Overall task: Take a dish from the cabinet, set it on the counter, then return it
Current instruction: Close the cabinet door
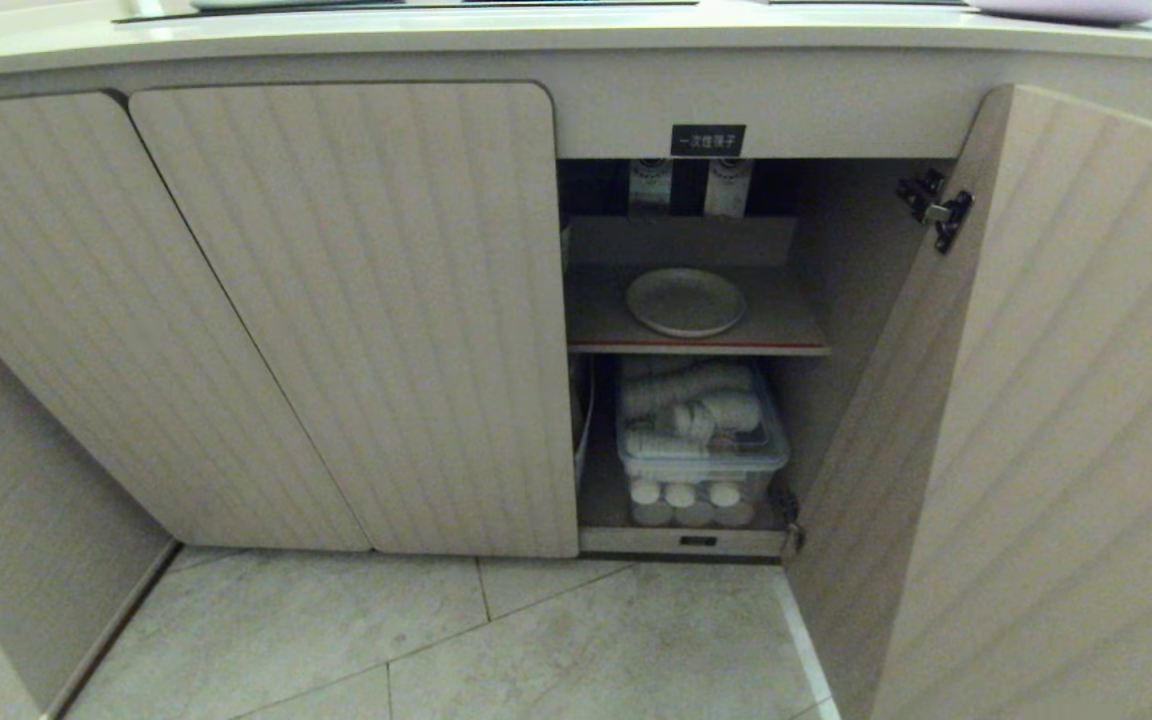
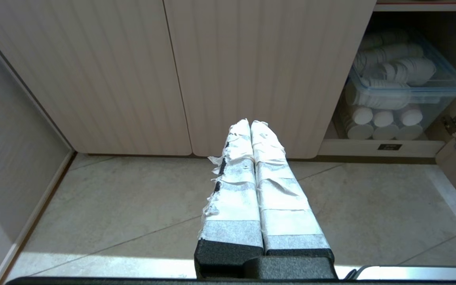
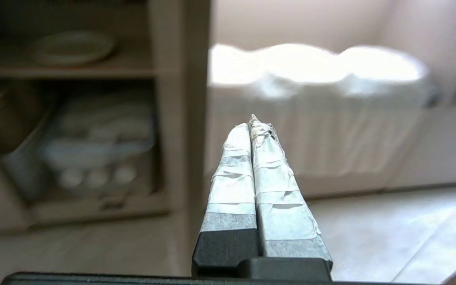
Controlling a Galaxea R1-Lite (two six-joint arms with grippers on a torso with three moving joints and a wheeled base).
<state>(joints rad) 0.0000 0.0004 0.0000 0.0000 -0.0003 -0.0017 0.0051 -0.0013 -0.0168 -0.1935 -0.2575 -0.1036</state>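
Cream dish (image 1: 685,301) on cabinet (image 1: 356,300) shelf, fingers (image 3: 265,158) shut

Left gripper (image 2: 250,123), right gripper (image 3: 253,123): black bases, jaws wrapped in frayed white tape.

right door (image 1: 1056,400) swung open, dish (image 1: 685,301) shelf unobstructed
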